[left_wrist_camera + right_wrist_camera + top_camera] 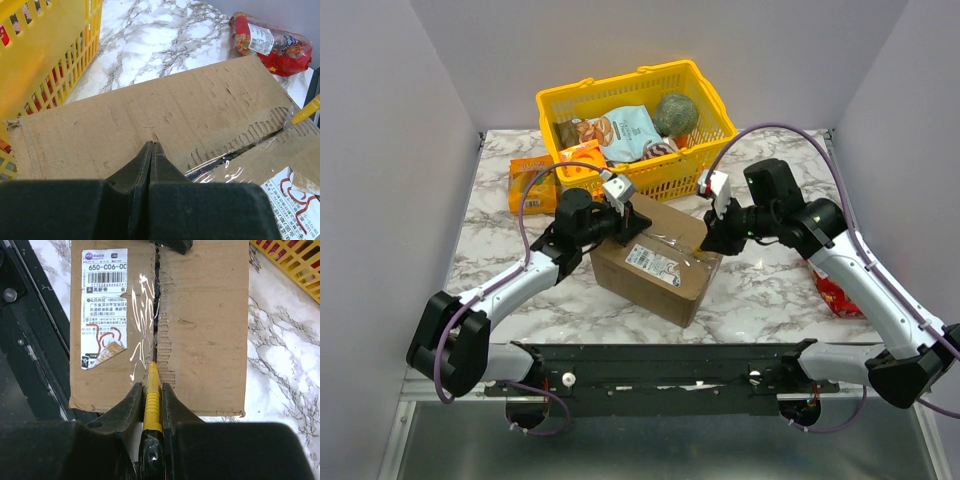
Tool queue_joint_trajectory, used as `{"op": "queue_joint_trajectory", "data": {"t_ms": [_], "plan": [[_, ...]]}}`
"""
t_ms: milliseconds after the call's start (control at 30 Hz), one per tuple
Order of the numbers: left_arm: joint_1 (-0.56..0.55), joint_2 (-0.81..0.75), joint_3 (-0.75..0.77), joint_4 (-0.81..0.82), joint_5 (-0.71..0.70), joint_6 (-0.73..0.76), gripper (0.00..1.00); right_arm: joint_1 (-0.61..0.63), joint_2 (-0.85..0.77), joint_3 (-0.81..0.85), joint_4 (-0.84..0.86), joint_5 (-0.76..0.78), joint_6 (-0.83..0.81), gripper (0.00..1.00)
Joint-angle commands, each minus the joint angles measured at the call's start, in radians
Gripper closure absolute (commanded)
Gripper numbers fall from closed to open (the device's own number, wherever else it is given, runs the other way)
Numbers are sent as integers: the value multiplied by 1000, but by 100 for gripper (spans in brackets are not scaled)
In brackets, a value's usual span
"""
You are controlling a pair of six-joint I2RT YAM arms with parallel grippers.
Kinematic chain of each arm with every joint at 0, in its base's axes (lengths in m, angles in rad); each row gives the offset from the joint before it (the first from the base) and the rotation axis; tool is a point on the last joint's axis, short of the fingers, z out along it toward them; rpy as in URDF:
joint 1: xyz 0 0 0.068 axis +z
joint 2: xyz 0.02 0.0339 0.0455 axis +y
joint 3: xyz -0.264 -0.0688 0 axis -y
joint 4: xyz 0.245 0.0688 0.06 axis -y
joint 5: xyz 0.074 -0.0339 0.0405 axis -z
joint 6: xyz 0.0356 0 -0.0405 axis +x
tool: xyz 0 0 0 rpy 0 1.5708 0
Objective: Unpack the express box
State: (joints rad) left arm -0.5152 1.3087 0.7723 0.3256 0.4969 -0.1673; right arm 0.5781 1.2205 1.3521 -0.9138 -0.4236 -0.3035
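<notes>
The express box point(655, 262), brown cardboard with a white label point(104, 305), lies in the middle of the table, flaps closed, clear tape along the torn centre seam point(156, 315). My left gripper point(623, 226) is shut and empty, its tips point(151, 146) pressing on the box's far flap point(150, 107). My right gripper point(706, 244) is shut on a yellow-tipped cutter pen point(152, 375), whose tip rests at the near end of the seam. The pen tip also shows in the left wrist view point(310, 109).
A yellow plastic basket point(665, 172) with snack bags stands just behind the box. A small orange snack box point(533, 183) lies left of the basket. A red snack packet point(838, 295) lies at the right under my right arm. A black rail point(660, 365) runs along the near edge.
</notes>
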Motion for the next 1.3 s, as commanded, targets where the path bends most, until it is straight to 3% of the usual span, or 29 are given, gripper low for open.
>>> {"op": "queue_joint_trajectory", "data": {"t_ms": [0, 1000, 1267], "plan": [[9, 3, -53, -89, -103, 38, 95, 6, -30, -22, -140, 63, 7, 100], [11, -8, -93, -126, -126, 103, 100, -29, -177, -50, -382, 172, -49, 100], [30, -52, 15, -223, -104, 190, 100, -34, -191, 16, -451, 189, -75, 100]]}}
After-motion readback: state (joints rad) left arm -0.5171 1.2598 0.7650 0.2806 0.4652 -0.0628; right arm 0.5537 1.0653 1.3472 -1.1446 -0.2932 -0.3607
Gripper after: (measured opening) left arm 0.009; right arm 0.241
